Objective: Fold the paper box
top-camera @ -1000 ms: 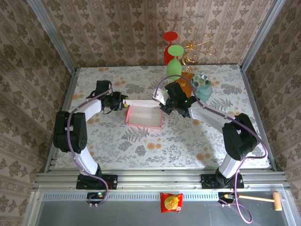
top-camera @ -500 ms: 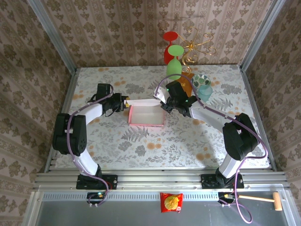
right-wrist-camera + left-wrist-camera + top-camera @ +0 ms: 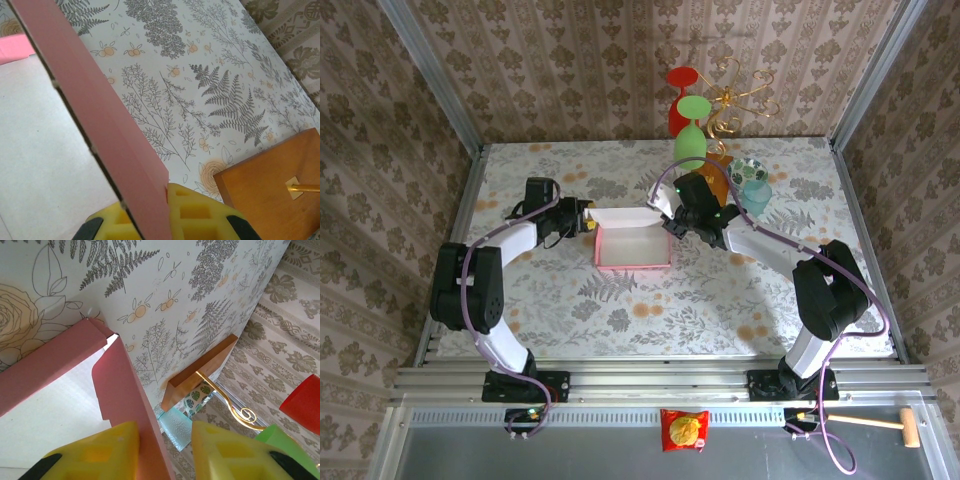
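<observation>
Floral table | paper box | right tool pinching it (left tool astride)

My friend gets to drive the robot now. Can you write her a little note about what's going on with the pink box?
Left gripper: open, straddling the left end of the paper box's far flap.
Right gripper: shut on the right end of that flap.
Box: on the table, side walls standing, like a tray.
Left to do: the far flap is open; probably fold it over.
</observation>
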